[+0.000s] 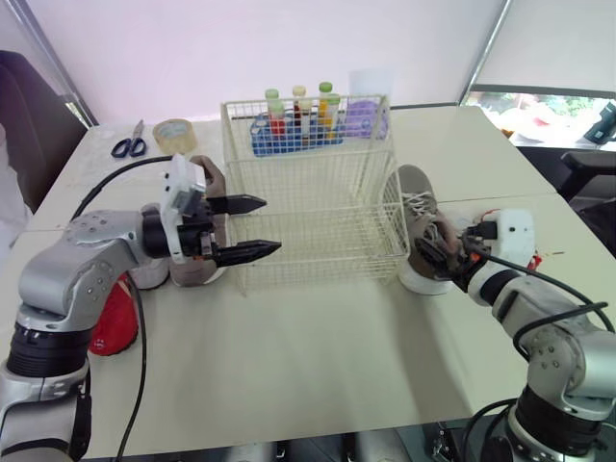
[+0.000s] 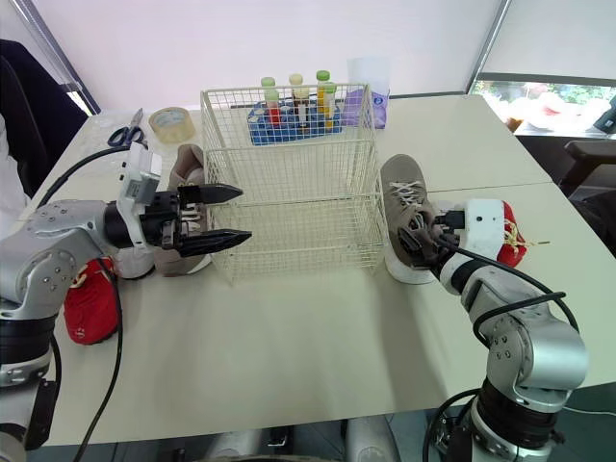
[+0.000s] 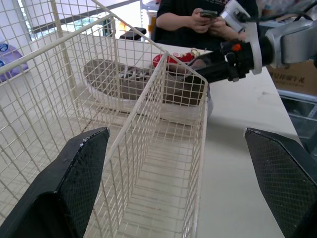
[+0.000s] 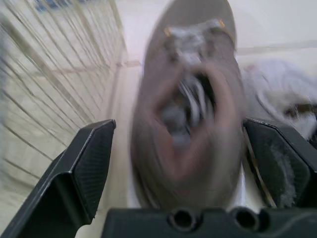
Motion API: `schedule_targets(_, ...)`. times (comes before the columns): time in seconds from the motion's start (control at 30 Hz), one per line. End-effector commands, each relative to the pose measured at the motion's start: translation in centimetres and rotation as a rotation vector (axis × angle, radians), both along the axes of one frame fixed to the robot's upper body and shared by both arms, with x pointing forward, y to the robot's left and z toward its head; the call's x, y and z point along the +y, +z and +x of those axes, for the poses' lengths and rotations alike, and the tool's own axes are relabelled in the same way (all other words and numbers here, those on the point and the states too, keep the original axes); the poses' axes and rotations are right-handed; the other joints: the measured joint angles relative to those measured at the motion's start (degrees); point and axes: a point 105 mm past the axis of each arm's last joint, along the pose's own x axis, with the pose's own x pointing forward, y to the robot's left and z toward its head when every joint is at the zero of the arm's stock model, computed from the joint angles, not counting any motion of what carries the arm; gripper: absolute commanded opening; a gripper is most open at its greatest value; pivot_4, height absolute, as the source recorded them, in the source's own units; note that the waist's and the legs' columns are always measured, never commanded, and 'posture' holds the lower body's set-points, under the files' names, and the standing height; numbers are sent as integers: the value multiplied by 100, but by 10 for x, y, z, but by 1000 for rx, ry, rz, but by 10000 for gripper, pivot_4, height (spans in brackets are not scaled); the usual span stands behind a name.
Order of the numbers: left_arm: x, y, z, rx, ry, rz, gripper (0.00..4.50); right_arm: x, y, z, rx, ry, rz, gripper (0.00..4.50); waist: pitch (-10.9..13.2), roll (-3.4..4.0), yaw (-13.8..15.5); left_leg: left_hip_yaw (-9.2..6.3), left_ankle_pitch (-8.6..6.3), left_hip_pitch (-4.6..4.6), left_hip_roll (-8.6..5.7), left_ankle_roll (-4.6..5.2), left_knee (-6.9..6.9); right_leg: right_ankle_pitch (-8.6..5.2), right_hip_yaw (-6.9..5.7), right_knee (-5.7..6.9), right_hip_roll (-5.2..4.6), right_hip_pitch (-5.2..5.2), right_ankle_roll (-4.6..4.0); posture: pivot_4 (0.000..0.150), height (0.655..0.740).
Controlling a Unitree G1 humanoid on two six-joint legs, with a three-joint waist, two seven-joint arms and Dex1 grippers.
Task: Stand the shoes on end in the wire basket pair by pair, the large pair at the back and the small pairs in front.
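The cream wire basket [image 1: 308,192] stands empty mid-table. To its right a large grey-brown shoe [image 2: 404,217] lies on the table. My right gripper [image 4: 178,131] is open, with one finger on each side of the shoe's heel end. The matching grey-brown shoe [image 1: 197,265] sits at the basket's left side. In front of it my left gripper [image 1: 260,228] is open and empty, its fingertips at the basket's left wall. One small red shoe [image 2: 87,308] lies by my left arm and another [image 2: 510,245] behind my right wrist.
Scissors [image 1: 128,146] and a tape roll [image 1: 174,134] lie at the back left. A blue rack of small bottles [image 1: 289,130] and a purple packet [image 1: 361,117] stand behind the basket. A person holding a phone [image 3: 198,20] sits beyond the table's right side.
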Motion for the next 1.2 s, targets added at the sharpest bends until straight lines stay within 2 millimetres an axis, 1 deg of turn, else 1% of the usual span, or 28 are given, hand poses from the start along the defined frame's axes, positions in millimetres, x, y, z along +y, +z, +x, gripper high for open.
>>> schedule_targets(0.03,0,10,-5,-44,-9,-10,45000,0,6,1,-47,-10,-11,44695,0,0,-8,0,0,0,0,0,1,0,0,0,0,0,0,1500,7400)
schedule_targets(0.13,0,11,-5,-45,-8,-9,45000,0,4,3,-47,-10,-14,44695,0,0,-3,0,0,0,0,0,0,0,0,0,0,0,1,1500,7400)
schedule_targets(0.4,0,11,-5,-47,-6,-8,45000,5,9,9,-78,-14,-17,44695,0,0,-5,0,0,0,0,0,1,1,0,1,1,1,2,1500,7400)
schedule_targets(0.5,-1,11,-5,-47,-5,-10,45000,5,8,10,-72,-30,-7,36611,0,0,-6,0,0,0,0,0,1,1,0,1,1,0,2,1500,7400)
schedule_targets(0.53,-1,11,-5,-47,-5,-11,45000,5,8,10,-72,-38,-1,32602,0,0,-10,0,0,0,0,0,1,1,0,1,2,0,2,1500,7400)
schedule_targets(0.7,-1,10,-6,-49,-1,-9,45000,11,4,9,-58,-19,-2,9029,-1,-2,-12,0,0,2,0,0,1,1,0,1,2,1,2,1500,7400)
schedule_targets(0.77,-1,10,-6,-49,0,-10,45000,11,3,8,-54,-18,-5,2596,-1,-1,-11,0,0,2,0,0,1,1,0,1,2,1,2,1500,7400)
schedule_targets(0.8,-1,10,-6,-51,0,-10,45000,10,1,7,-47,-19,-7,1794,-1,-2,-10,0,0,2,0,0,1,1,0,0,2,1,2,1500,7400)
schedule_targets(0.9,-1,10,-5,-53,1,-10,45000,7,-1,3,-40,-29,-9,1791,-1,-2,-2,0,0,2,0,0,-1,1,0,0,2,1,2,1500,7400)
schedule_targets(1.0,-1,10,-5,-54,1,-11,45000,2,6,3,-67,-43,2,1791,-1,-2,4,0,0,1,0,0,-2,1,0,0,2,1,2,1500,7400)
schedule_targets(1.07,-1,10,-4,-55,1,-11,45000,-7,19,3,-109,-74,-3,1791,-1,-1,11,0,0,1,0,0,-1,1,0,0,2,1,2,1500,7400)
schedule_targets(1.17,-2,11,-3,-56,-2,-10,45000,-30,59,6,-226,-154,-7,1791,12,12,4,0,0,-2,0,0,1,1,0,-1,1,0,2,1500,7400)
schedule_targets(1.2,-2,11,-3,-56,-4,-10,45000,-35,69,7,-252,-166,-4,1791,20,20,5,0,0,-3,-1,1,4,1,0,-1,0,-1,2,1500,7400)
